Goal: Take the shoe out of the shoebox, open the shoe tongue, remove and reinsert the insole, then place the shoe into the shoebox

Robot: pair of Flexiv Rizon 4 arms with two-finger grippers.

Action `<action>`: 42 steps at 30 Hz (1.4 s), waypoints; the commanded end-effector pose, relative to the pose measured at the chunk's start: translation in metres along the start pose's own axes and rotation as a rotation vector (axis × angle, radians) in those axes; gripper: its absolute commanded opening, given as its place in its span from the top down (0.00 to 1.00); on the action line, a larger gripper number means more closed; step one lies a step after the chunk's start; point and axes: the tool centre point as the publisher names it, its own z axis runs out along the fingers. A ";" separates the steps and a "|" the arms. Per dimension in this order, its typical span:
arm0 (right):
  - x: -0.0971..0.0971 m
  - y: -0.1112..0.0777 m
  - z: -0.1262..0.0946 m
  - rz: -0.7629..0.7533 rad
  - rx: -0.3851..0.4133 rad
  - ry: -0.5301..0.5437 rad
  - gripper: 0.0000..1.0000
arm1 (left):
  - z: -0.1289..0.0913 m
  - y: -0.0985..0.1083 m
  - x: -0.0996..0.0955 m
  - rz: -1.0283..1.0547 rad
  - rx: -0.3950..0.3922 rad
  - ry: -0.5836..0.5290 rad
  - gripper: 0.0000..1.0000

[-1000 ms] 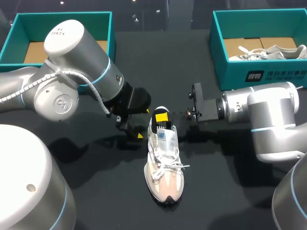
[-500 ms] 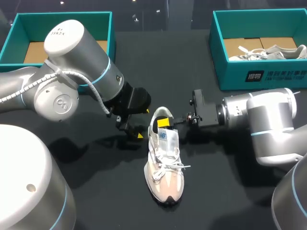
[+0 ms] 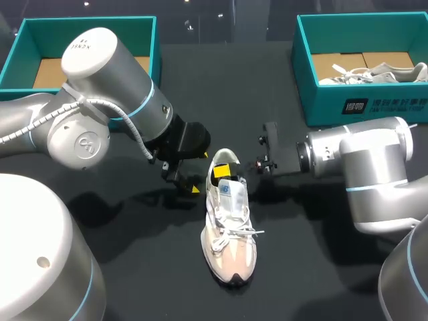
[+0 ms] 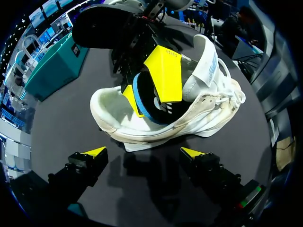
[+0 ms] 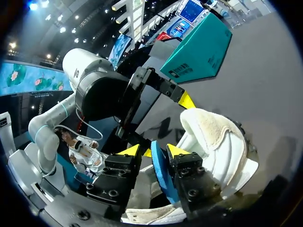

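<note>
A white shoe (image 3: 229, 227) is pictured standing on its sole on the black table (image 3: 314, 254), with its heel opening entered from above by the right gripper (image 5: 152, 151). The gripper's two yellow-tipped fingers are drawn close together. The blue edge of the insole (image 5: 160, 177) is pinched between them, one finger pressed to each face. The insole's rear end is seen curled up on edge within the opening. The padded heel collar lies just beside the outer finger. The tongue (image 4: 208, 61) is turned forward, ahead of the fingers, over the laces.

The left gripper (image 4: 144, 153) is held low beside the shoe's heel, with its fingers spread wide and nothing between them. The side of the shoe lies just ahead of the yellow tips and is not touched by either one.

A teal shoebox (image 3: 304, 80) is set well apart from the right gripper, out beyond that arm's far side, and a second pale shoe (image 3: 381, 70) lies inside it. Another teal shoebox (image 3: 87, 25) is placed well beyond the left gripper, behind that arm, and brown cardboard shows at its bottom.
</note>
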 end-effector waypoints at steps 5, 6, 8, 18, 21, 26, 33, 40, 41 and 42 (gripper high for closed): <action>-0.003 0.017 -0.004 -0.018 0.030 -0.013 0.76 | -0.002 0.001 0.001 0.001 0.001 0.001 0.00; -0.006 0.017 -0.004 -0.013 0.030 -0.009 0.88 | -0.002 0.001 0.001 0.001 0.001 0.001 0.00; -0.011 0.016 -0.003 0.001 0.030 -0.003 1.00 | -0.002 0.001 0.001 0.001 0.001 0.001 0.00; -0.020 -0.011 0.001 0.096 0.023 0.014 1.00 | -0.002 0.001 0.001 0.001 0.001 0.001 0.00; -0.015 -0.014 -0.001 0.089 0.003 0.003 1.00 | -0.002 0.001 0.001 0.001 0.001 0.001 0.00; 0.000 -0.004 -0.005 0.045 0.006 -0.036 0.58 | -0.002 0.001 0.001 0.001 0.001 0.001 0.00; 0.016 0.012 -0.008 -0.020 0.035 -0.089 0.55 | -0.009 0.002 0.000 0.011 0.011 -0.004 0.00; 0.014 0.017 -0.019 -0.010 0.043 -0.129 0.54 | -0.023 0.006 -0.004 0.020 0.030 -0.010 0.00; 0.013 0.017 -0.022 -0.007 0.042 -0.132 0.54 | -0.024 0.007 -0.005 0.019 0.030 -0.011 0.00; 0.012 0.018 -0.023 -0.005 0.042 -0.134 0.54 | -0.025 0.009 -0.006 0.017 0.029 -0.014 0.00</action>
